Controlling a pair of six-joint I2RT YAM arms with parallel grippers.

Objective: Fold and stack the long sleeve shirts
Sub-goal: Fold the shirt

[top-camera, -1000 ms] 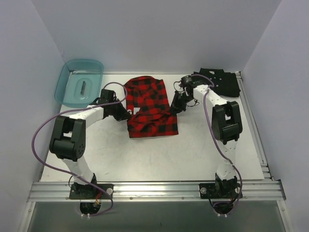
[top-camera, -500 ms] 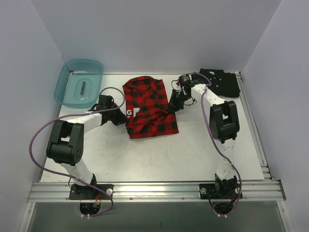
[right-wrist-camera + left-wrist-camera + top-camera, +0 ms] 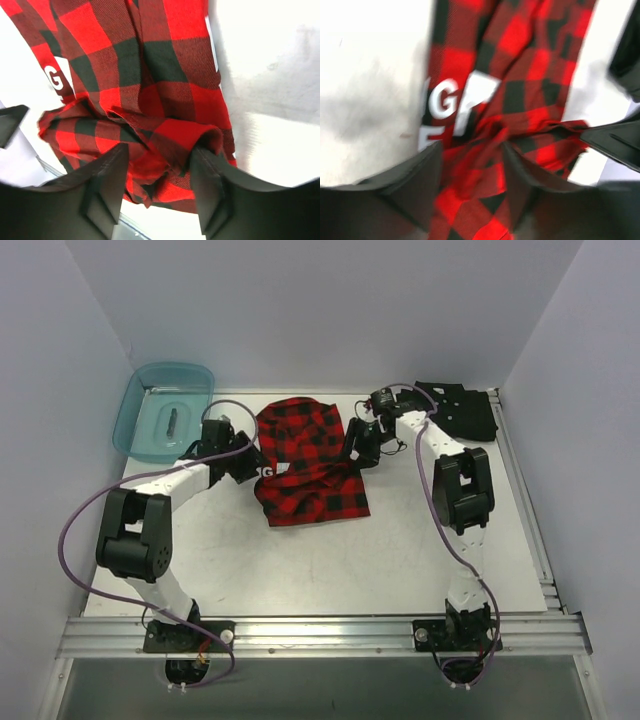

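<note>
Left end effector [image 3: 243,462] and right end effector [image 3: 356,446] were clamped, now jaws parted, straddling bunched plaid shirt [image 3: 305,465] edges mid-surface [image 3: 320,560]. Black shirt [image 3: 458,410] unmoved, far-right corner.

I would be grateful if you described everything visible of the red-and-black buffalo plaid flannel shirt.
The red-and-black buffalo plaid flannel shirt lies partly folded into a rough rectangle on the white table, towards the back, between the two arms. Its woven cloth looks soft and is rumpled, bunching at both side edges. White block letters, a G among them, show near its left edge. The left gripper straddles the left bunch and the right gripper the right one, each with jaws apart around the cloth.
</note>
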